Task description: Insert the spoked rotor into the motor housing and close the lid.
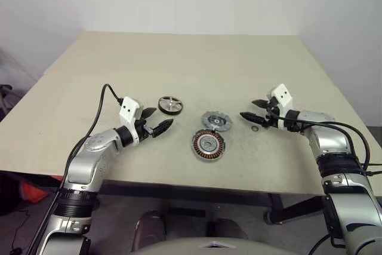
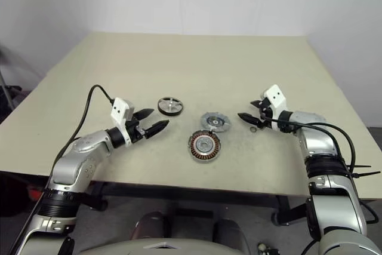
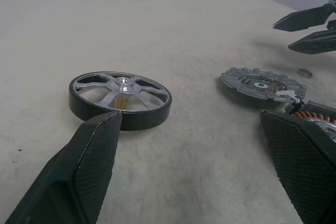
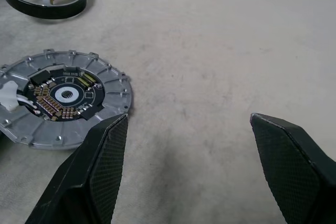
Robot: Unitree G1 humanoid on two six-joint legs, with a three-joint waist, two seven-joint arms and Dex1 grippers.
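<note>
Nearest on the tan table (image 1: 179, 58) lies the motor housing (image 1: 208, 144), copper windings showing. Just behind it, touching or nearly so, sits the grey lid (image 1: 215, 121). The left gripper (image 1: 156, 121) and right gripper (image 1: 250, 111) both hover spread open, holding nothing. Farther back rests the spoked rotor (image 1: 171, 104), beside the left gripper.

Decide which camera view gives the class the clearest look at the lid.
The right wrist view: the lid lies close and nearly whole, its notched rim and dark circuit centre plain. The left wrist view shows it farther off, at a low slant. In both eye views it is a small grey disc lying beside the motor housing.
</note>
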